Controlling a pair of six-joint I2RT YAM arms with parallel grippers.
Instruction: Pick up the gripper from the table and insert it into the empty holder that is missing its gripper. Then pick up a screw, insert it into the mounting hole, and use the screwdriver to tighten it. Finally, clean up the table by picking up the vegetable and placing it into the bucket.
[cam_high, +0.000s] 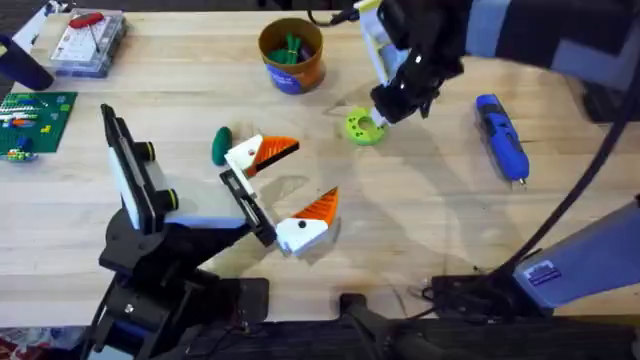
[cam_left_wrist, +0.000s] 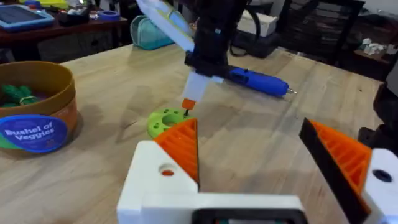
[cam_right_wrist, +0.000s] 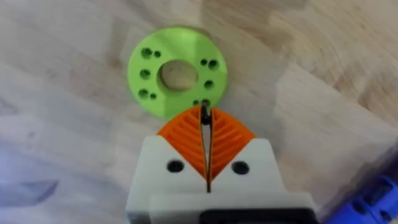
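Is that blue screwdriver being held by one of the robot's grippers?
No, the screwdriver lies alone on the table, apart from the right gripper over the green disc.

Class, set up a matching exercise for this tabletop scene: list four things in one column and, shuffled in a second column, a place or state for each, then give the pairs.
Things:
1. screwdriver
2. bucket
3. vegetable
4. right gripper

Places or states:
A. jaws shut on a small dark screw, at the lime-green disc
B. lying on the table's right side
C. holds green pieces
D. lying beside an orange-and-white finger

Pairs: 1-B, 2-C, 3-D, 4-A
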